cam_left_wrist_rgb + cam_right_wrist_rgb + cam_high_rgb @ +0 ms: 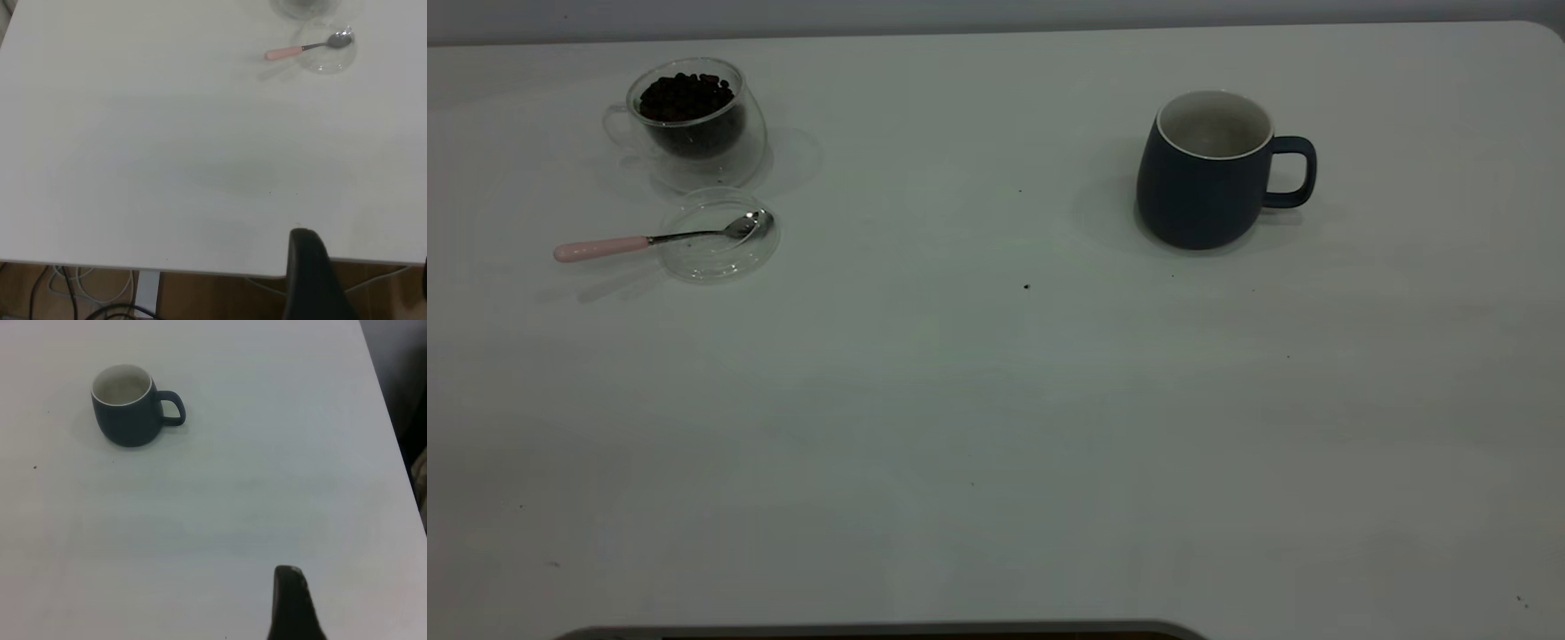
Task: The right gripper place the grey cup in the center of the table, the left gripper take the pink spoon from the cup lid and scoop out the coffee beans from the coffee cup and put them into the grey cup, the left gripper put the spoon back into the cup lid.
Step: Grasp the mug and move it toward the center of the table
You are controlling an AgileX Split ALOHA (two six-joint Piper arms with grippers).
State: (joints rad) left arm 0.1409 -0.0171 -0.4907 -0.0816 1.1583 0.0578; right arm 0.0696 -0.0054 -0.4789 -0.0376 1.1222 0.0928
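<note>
One dark grey round cup (1208, 173) with a white inside sits far right on the white table (996, 427). It looks hard, heavy. I should pinch its handle. My claws are apart.

No text, label, brand, number or sign can be read in any view.

Dim, even light falls on the white desk (996, 427). The dark grey ceramic cup (1205, 182) casts a soft shadow toward the exterior view's left. Wrist views look brighter, slightly soft.
</note>
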